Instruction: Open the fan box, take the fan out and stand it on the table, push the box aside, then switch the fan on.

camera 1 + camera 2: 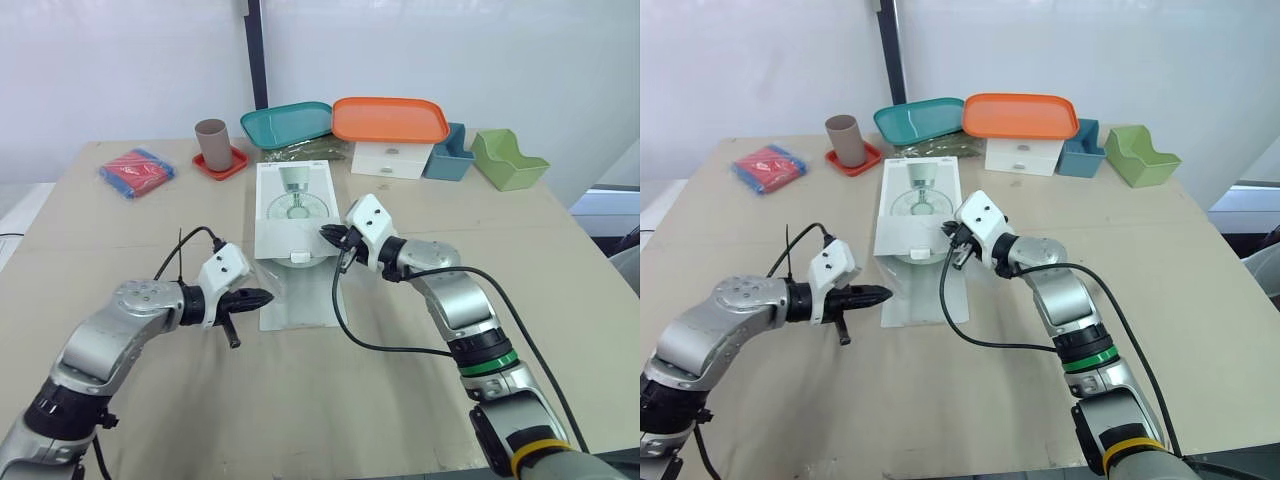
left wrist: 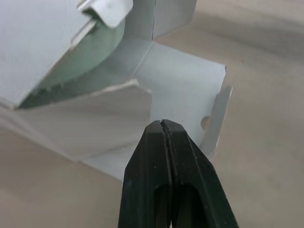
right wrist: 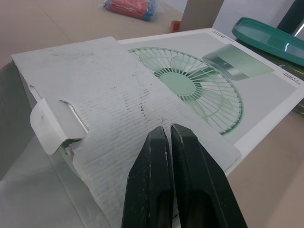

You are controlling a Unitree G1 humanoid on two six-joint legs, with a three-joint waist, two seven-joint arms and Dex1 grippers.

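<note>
Surface: beige table (image 1: 120, 230), white wall (image 1: 120, 60) behind. Clock is centred on the fan box, 12 = away from the robot.
Packet: red-and-blue packet (image 1: 137, 171) at 10 o'clock, well apart from the box.
Cup: brown cup (image 1: 211, 143) upright on a red saucer (image 1: 232, 168), at 11.
Left gripper: left gripper (image 1: 262, 296) at 7, fingers (image 2: 152, 161) pressed together with nothing between them. Tips point at the left edge of the opened flap, just beside it.
Teal tray: teal tray (image 1: 287, 122) at 12, far edge of the table.
Fan box: fan box (image 1: 295, 200) lies flat mid-table, white, green fan picture facing up. The near end is open and the flap (image 1: 300, 295) lies flat on the table at 6. A pale green curve shows inside the open mouth in the left wrist view.
Right gripper: right gripper (image 1: 333, 237) at 4, at the box's near right corner. Fingers (image 3: 152, 161) together bar a thin slit, tips over a bare corrugated panel on the box top.
Orange tray: orange tray (image 1: 389, 119) at 1, resting on a white drawer unit (image 1: 390, 159).
Holders: blue holder (image 1: 449, 155) at 2, green holder (image 1: 508, 160) just beyond it.
</note>
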